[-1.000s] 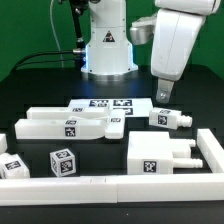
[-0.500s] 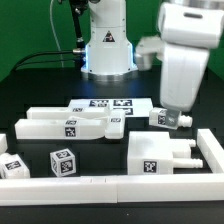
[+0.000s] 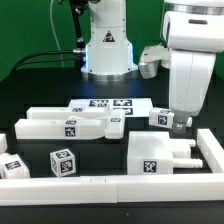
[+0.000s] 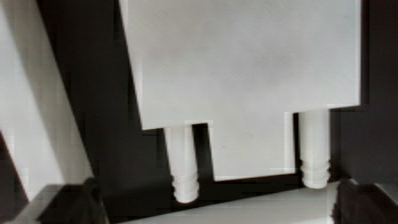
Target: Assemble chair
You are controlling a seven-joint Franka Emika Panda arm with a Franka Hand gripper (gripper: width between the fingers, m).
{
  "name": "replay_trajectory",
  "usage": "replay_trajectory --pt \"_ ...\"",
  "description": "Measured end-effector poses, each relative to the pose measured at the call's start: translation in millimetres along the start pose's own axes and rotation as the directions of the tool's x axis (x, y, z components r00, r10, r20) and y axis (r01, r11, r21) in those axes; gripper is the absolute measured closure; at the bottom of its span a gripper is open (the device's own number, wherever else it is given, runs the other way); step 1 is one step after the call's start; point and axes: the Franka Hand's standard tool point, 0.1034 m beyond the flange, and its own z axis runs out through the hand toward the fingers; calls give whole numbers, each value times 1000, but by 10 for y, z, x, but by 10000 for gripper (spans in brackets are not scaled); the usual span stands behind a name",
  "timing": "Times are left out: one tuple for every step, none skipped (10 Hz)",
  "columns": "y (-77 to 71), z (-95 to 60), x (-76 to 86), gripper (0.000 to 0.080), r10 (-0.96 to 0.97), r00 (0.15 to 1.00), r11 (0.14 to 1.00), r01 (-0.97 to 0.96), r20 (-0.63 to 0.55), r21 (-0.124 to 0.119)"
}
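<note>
The chair is not yet together: its white parts lie loose on the black worktop (image 3: 40, 95), inside a low white rail (image 3: 100, 183) that runs along the near edge and up the exterior view's right. At the exterior view's far left a small tagged block (image 3: 9, 167) sits by the rail, and near it a cube (image 3: 62, 162) shows tags on its faces. Behind these lie long bars (image 3: 60, 125), close together, with a tag facing the camera; how many there are I cannot tell. Further back, in the middle, the marker board (image 3: 108, 104) lies flat in front of the robot's base (image 3: 107, 50). Right of centre a flat slab (image 3: 150, 152) lies with a tag on its near side, its two pegs (image 3: 184, 158) pointing toward the rail on the exterior view's right. Behind the slab a short piece (image 3: 166, 119) lies on its side, and the tool (image 3: 182, 120) hangs just at its right end, under the arm (image 3: 190, 70); whether they touch cannot be told. In the wrist view the slab and its pegs fill most of the frame, and the tool's fingertips (image 4: 57, 205) stand wide apart at two corners, open and holding nothing.
</note>
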Motion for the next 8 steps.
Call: replay_trajectory --pt "-39 66 25 150 -32 999 999 31 -27 -26" --pt "-107 154 23 150 -54 998 998 53 -38 -26" --pt "-145 241 13 150 -58 997 998 58 -43 -8" --pt "-180 306 30 150 -53 998 999 53 -43 1" --pt "-206 354 56 150 -54 997 999 55 -47 2" --pt "-239 413 61 150 -55 997 998 55 -45 13" --pt "-270 465 76 150 -55 997 998 56 -45 21" --pt "-285 497 77 150 -58 997 998 59 -44 26"
